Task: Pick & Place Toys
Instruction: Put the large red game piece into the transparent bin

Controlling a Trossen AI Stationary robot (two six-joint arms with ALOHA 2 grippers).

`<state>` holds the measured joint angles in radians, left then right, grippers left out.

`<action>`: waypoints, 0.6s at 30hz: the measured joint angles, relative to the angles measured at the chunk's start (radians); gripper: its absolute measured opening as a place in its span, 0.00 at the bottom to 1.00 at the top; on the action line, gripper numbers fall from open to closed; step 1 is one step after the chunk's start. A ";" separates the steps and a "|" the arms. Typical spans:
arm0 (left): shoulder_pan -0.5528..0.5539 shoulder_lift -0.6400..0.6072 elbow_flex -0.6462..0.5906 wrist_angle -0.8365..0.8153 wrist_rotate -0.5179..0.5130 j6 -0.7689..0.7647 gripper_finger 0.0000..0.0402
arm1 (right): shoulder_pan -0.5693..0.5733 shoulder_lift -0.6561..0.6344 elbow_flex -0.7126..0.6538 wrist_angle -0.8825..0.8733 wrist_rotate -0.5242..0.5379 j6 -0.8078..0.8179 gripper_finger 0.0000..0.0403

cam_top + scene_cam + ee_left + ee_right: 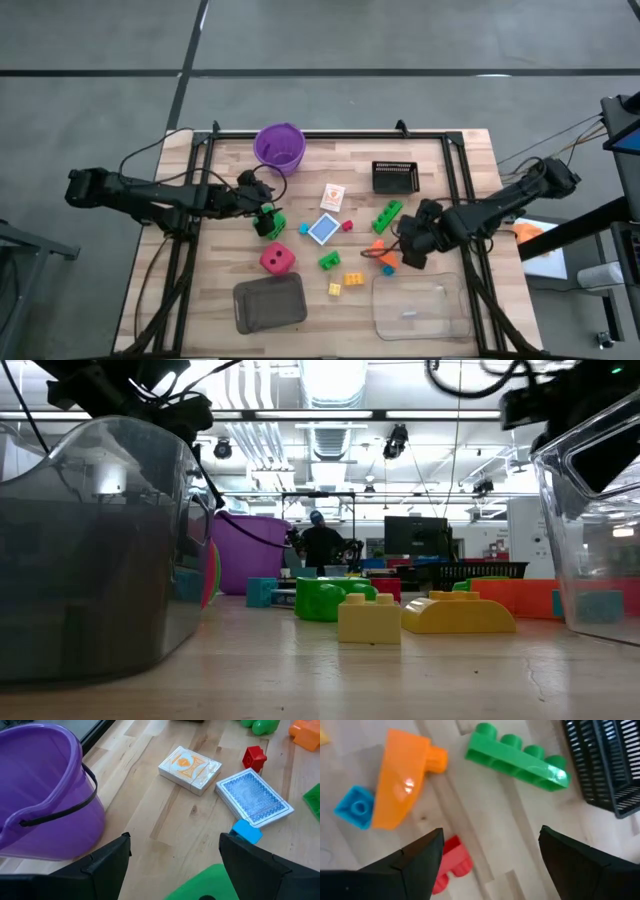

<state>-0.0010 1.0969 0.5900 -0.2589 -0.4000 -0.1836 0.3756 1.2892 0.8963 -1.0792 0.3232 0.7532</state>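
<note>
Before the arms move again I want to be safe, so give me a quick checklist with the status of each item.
1. Left gripper at the green die, fingers open: ok.
2. Die actually gripped: not ok; it sits below the open fingers.
3. Right gripper open over the bricks: ok.
4. Red brick between its fingers: not ok; it lies on the table below.
5. Clear tray free to receive: ok.
6. Purple cup upright: ok.

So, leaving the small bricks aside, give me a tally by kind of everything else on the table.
Dice: 2
Card packs: 2
Trays: 2
Cup: 1
Basket: 1
Total: 8
</note>
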 joint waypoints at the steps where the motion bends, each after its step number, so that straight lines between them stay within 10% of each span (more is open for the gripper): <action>1: 0.000 0.000 0.000 0.002 0.000 0.000 0.75 | -0.026 0.000 0.000 0.006 -0.003 -0.035 0.79; 10: 0.000 0.000 0.000 0.009 0.000 0.008 0.75 | -0.263 0.013 -0.001 0.123 -0.084 -0.489 0.66; 18: 0.000 0.000 0.000 0.014 0.011 -0.009 0.75 | -0.371 0.015 -0.001 0.138 -0.263 -0.354 0.56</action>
<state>-0.0009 1.0969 0.5903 -0.2452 -0.3886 -0.1931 0.0046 1.3045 0.8951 -0.9415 0.0606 0.3991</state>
